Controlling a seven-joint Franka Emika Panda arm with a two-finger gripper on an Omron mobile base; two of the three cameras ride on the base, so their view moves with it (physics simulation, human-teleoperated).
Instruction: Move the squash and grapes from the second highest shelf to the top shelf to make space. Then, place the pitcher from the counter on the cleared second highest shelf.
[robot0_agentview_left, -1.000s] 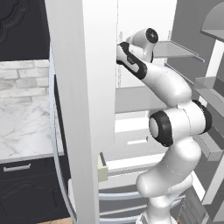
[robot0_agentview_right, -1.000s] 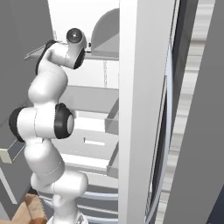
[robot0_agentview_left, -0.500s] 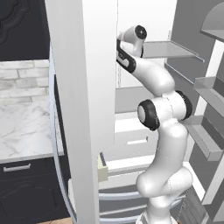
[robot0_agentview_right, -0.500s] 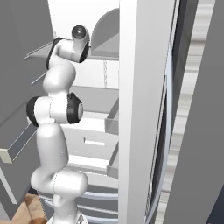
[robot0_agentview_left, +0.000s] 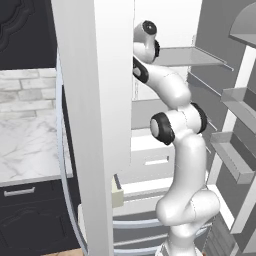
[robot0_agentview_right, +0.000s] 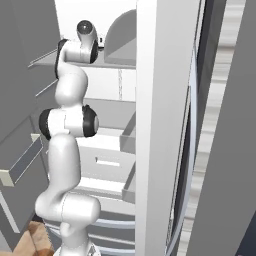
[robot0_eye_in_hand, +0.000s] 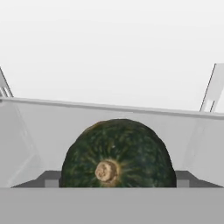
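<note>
Because the hand camera looks straight along the gripper (robot0_eye_in_hand: 117, 180), the relation that matters is easy to read: the kabocha squash (robot0_eye_in_hand: 117, 151) lies dead ahead of the tool, centred low in the frame, with its tan stem button pointing back at the lens. Its short stem-to-base axis therefore runs along the line of reach, and its broad round girth spans the gap from side to side.

One grey fingertip (robot0_eye_in_hand: 51, 178) rises at the lower left of the squash and its twin sits at the lower right. The jaws stand wide, and the dark green rind fills the whole space between them, its flanks meeting the tips. With the stem turned toward the hand, not upward, I judge the tool to be clamped on the squash, not merely bracketing it.

Behind and under the fruit spreads a pale grey panel, the top shelf (robot0_eye_in_hand: 39, 127), ending at a light rear edge below the white back wall of the fridge. From the left base camera the white arm (robot0_agentview_left: 177, 130) climbs to the upper middle of the frame, level with that same shelf (robot0_agentview_left: 192, 56), while the second highest shelf (robot0_agentview_left: 150, 107) lies lower, behind the elbow.

Whether the squash's underside already touches the panel is hidden by the bottom of the frame. The coming move probably depends on lowering it squarely before the fingers part, since a round body may roll.
</note>
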